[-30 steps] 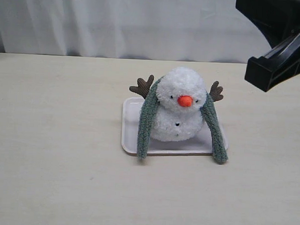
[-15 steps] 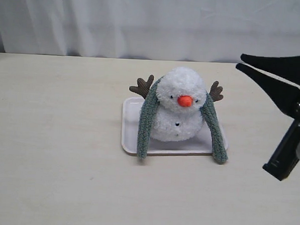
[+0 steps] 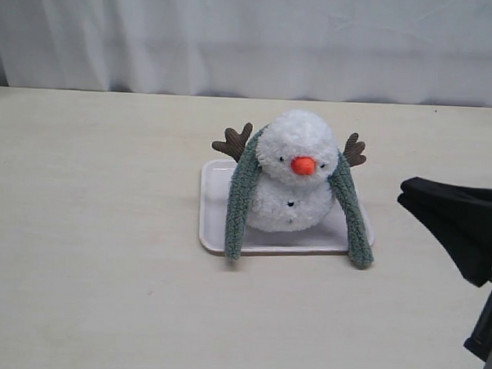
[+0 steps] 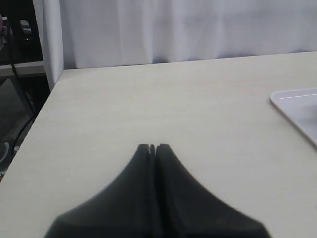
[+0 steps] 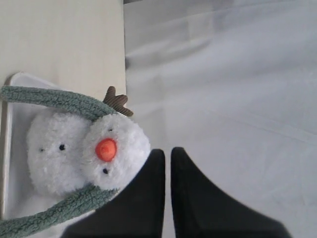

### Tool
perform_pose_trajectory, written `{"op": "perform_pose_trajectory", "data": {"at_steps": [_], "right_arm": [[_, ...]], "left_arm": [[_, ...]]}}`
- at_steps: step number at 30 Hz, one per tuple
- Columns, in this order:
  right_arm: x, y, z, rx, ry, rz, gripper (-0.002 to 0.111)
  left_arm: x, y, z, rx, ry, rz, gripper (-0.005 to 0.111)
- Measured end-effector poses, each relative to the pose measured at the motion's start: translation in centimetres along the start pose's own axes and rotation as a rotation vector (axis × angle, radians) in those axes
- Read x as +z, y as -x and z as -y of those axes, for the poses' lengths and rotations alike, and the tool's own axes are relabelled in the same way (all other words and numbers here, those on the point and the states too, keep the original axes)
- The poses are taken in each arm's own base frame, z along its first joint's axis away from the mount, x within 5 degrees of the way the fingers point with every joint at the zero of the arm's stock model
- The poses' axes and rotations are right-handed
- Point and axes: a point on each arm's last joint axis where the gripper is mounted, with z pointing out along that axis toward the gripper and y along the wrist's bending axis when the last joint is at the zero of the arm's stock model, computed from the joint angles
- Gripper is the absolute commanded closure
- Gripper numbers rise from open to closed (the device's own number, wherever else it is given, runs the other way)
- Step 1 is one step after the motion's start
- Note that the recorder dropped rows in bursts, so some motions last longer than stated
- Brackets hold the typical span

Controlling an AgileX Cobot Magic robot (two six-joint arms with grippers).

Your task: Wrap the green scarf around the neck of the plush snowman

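Note:
The plush snowman (image 3: 293, 146) sits upright on a white tray (image 3: 215, 201), facing the camera. The green scarf (image 3: 239, 205) passes behind its neck (image 3: 271, 177). Both scarf ends hang down the front, one on each side, reaching the table; they are not crossed. My right gripper (image 3: 405, 195) hovers at the right edge, apart from the toy, its jaws a thin slit apart and empty. In the right wrist view the snowman (image 5: 64, 153) and scarf (image 5: 54, 97) lie beside the right gripper (image 5: 167, 151). My left gripper (image 4: 152, 147) is shut and empty, over bare table.
A white curtain (image 3: 252, 38) closes the back of the table. The left wrist view shows the table's left edge (image 4: 42, 104) and a corner of the tray (image 4: 297, 99). Brown twig arms (image 3: 234, 141) stick out behind the scarf.
The right arm has dropped from the upper right corner to low at the right edge. Snowman, scarf and tray have not moved.

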Motion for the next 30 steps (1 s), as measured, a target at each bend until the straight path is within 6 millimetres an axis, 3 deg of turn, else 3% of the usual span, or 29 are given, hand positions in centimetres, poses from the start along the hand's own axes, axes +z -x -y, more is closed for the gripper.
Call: {"op": "perform_pose_trajectory", "data": {"at_steps": [16, 30], "right_arm": [[-1.8, -0.9, -3.8, -0.006, 0.007, -0.006, 0.104], [-3.6, -3.4, -6.5, -0.005, -0.072, -0.223, 0.104]], "left_arm": [[0.0, 0.0, 0.0, 0.000, 0.000, -0.002, 0.107], [0.0, 0.0, 0.0, 0.000, 0.000, -0.002, 0.107]]}}
